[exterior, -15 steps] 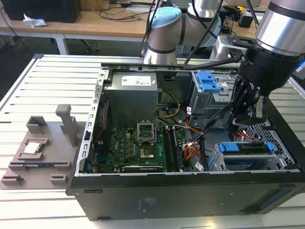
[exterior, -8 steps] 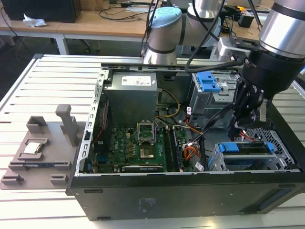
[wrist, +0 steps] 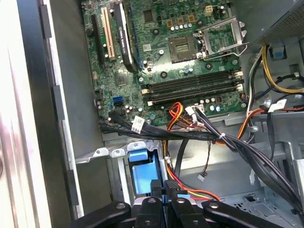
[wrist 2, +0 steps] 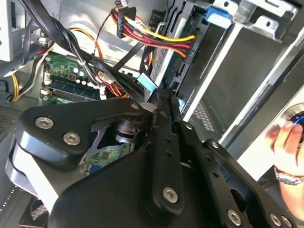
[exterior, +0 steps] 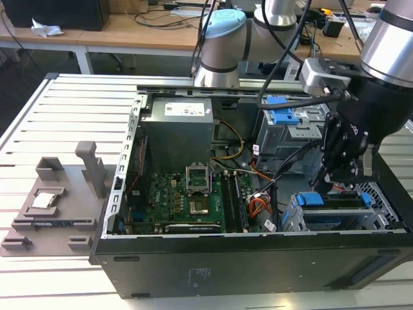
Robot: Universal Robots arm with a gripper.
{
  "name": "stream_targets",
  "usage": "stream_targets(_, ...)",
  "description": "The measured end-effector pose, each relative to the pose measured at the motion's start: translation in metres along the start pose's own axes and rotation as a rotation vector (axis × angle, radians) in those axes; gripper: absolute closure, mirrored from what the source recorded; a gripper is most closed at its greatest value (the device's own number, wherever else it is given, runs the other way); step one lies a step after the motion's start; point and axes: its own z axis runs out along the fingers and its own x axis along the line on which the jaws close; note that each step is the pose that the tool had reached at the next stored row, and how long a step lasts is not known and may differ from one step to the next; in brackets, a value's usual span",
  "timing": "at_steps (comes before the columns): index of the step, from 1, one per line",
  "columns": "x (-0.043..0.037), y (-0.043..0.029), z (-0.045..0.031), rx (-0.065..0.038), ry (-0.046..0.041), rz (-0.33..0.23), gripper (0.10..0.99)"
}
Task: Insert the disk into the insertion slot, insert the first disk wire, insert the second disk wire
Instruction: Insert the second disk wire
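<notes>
Tool (exterior: 340, 175) hangs black and bulky from the arm, low over the open case (exterior: 245, 271), just above the slot (exterior: 335, 219) near the exterior view's right. Its fingers meet in a tight line in both wrist views, closed; whether they pinch anything I cannot tell.

Lying on its side on the slatted bench (exterior: 64, 110), the case opens upward, probably so the arm can reach straight down into it.

Inside the slot sits the disk (exterior: 335, 205), its blue carrier flush within the silver cage, so the insertion looks done.

From the exterior view comes the whole layout. From the first wrist view comes the green board (wrist: 175, 52), and the blue carrier end just beyond the fingers. From the second wrist view comes a power plug (wrist 2: 124, 21) with red, yellow and black wires, and a person's hand (wrist 2: 287, 142) at the edge.
</notes>
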Motion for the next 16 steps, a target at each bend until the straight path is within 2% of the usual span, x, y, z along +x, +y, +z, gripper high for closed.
stream_targets(5,-0.001,-0.0063,0.0005,0.008,0.0044,-0.095,0.941)
stream_targets(7,-0.0018,-0.0105,0.0014,0.009,0.0053,-0.115,0.941)
stream_targets(10,-0.0034,-0.02,0.0018,0.009,0.0055,-0.121,0.941)
stream_targets(13,-0.0037,-0.021,0.0025,0.008,0.0018,-0.115,0.941)
stream_targets(16,-0.0022,-0.0214,0.003,0.008,0.0017,-0.114,0.941)
